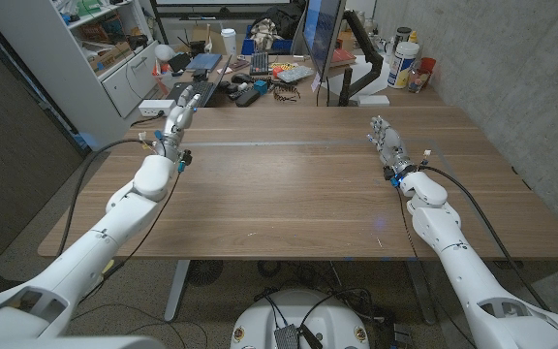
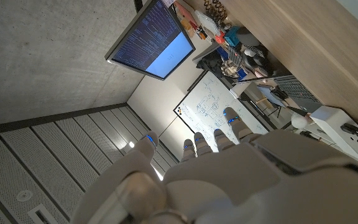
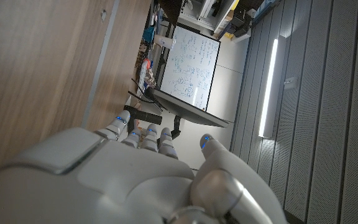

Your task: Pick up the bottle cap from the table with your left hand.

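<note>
Both hands hovered empty, fingers apart: left hand (image 1: 179, 120), right hand (image 1: 387, 142); monitor (image 1: 322, 34) stood behind the tabletop (image 1: 289, 184)

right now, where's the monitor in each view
Head view: monitor stands edge-on behind the table's far edge, at top middle.
Left wrist view: its lit screen faces the camera, beyond the fingertips.
Right wrist view: thin dark slab, edge-on beside the whiteboard.
Shared landmark: the wooden table.

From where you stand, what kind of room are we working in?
Most likely an office or lab workspace. Behind the wooden table stands a monitor beside a cluttered desk, a whiteboard covered in writing hangs on the wall, and a shelving unit stands at the far left.
</note>
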Motion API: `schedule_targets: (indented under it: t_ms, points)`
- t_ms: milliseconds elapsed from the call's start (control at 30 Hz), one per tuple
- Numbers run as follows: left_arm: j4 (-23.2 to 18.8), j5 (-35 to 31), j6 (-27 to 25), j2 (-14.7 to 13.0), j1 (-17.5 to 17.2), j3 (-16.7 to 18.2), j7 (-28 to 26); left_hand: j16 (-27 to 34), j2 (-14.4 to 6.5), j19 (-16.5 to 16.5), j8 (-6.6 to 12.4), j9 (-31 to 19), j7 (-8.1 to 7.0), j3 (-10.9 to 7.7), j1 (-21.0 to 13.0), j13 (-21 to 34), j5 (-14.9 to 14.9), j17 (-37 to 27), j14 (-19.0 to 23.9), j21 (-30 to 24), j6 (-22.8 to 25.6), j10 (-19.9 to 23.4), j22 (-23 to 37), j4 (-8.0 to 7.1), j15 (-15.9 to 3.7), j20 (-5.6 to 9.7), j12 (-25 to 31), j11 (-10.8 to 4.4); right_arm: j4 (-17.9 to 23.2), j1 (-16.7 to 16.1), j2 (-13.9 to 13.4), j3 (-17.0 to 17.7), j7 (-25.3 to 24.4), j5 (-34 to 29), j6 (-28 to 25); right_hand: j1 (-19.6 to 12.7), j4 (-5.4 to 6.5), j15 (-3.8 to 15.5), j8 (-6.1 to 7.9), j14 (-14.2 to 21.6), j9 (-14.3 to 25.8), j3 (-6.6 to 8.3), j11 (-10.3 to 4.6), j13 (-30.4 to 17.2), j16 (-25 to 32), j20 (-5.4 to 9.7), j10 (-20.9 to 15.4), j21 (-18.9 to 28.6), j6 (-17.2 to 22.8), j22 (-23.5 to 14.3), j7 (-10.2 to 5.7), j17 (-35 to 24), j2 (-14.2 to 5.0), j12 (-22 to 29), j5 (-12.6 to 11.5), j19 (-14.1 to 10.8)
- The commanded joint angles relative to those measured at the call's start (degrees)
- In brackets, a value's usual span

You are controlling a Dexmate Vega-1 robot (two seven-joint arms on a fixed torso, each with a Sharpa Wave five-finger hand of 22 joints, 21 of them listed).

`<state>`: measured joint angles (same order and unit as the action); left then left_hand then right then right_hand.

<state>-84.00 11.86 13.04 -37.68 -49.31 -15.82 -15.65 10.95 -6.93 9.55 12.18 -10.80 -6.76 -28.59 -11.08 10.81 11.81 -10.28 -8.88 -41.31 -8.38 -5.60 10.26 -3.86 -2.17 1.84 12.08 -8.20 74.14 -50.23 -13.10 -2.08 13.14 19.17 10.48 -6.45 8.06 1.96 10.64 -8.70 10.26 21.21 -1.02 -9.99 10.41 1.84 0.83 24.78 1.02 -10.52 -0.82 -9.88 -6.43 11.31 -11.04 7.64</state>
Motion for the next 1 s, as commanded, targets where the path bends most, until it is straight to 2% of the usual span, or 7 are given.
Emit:
schedule_targets:
  t_ms: [33, 367, 1000]
  points:
    - [-2.04, -4.32, -3.49, -2.4, 0.45, -0.01, -2.44, -0.2, -0.11, 3.37, -0.09, -0.19, 0.19, -0.1, -0.84, 0.12, -0.41, -0.11, -0.35, 0.22, -0.3, -0.18, 0.25, 0.24, -3.08, 3.26, -0.24, -0.25, 0.03, -0.23, 0.06, 0.4, -0.22, -0.22, 0.28, -0.25, -0.21, 1.35, 0.26, -0.55, 0.32, -0.06, -0.09, -0.29, 0.2, 5.96, 0.1, -0.07, 0.41, -0.14, 0.04, -0.15, -3.43, 0.27, -0.37, 0.58]
    - [-3.82, -6.25, -5.58, -3.99, -0.06, 0.34, -3.77, -0.19, -0.52, 3.42, -0.23, -0.19, 0.64, -0.4, -1.27, 0.14, -0.51, -0.14, -0.39, 0.39, -0.45, -0.32, 0.28, 0.22, -3.24, 3.01, -0.32, 0.03, 0.2, -0.3, -0.14, 0.79, -0.4, -0.29, 0.4, -0.25, -0.22, 1.27, 0.28, -0.66, 0.32, -0.08, -0.11, -0.29, 0.17, 5.96, 0.11, -0.3, 0.5, -0.14, 0.05, -0.15, -3.44, 0.26, -0.37, 0.82]
    - [-7.26, -13.43, -11.06, -8.21, 2.03, 0.0, -5.36, -0.06, -0.56, 3.45, -0.32, -0.21, 0.36, -0.56, -1.68, 0.17, -0.66, -0.16, -0.16, 0.62, -0.42, -0.19, 0.32, 0.12, -3.41, 2.04, -0.3, -0.27, 0.64, -0.62, -0.46, 1.2, -0.57, -0.41, 0.44, -0.26, -0.24, 1.24, 0.26, -0.7, 0.32, -0.11, -0.11, -0.29, 0.19, 6.01, 0.14, -0.57, 0.48, -0.14, -0.08, -0.14, -3.44, 0.25, -0.38, 0.76]
